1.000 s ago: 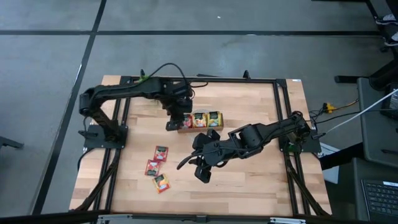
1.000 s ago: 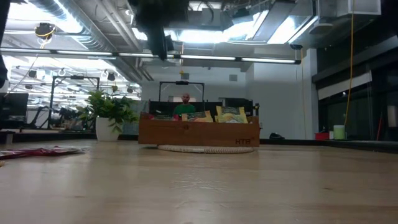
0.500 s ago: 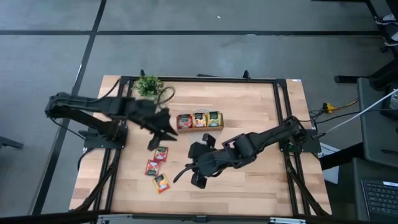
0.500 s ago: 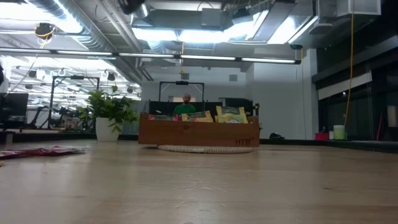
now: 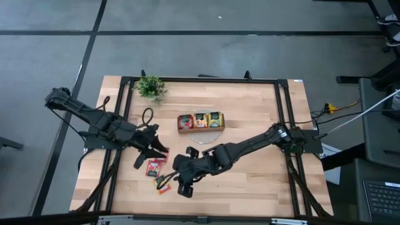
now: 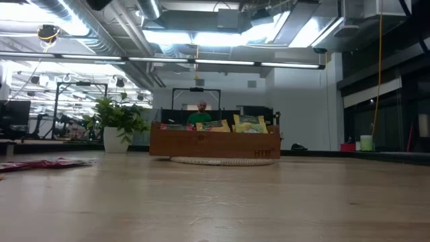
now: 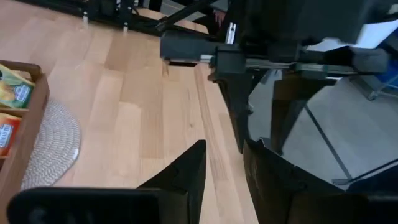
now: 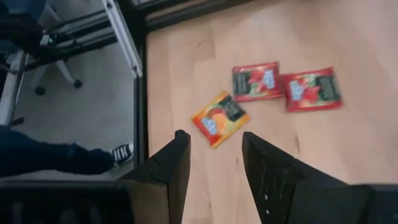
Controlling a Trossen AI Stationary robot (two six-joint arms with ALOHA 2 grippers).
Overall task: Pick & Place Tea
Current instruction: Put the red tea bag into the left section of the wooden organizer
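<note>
Three loose tea sachets lie on the table [image 5: 250, 181]; the orange sachet [image 8: 219, 117] sits just ahead of the right tool [image 8: 211, 163], fingers spread; the left tool [image 5: 153, 150], also spread, hovers beside the red sachets [image 8: 287, 84].

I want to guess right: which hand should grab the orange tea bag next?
Probably the right. The right hand has open fingers framing the orange tea bag in its wrist view. The left hand hangs nearer the red tea bags.
</note>
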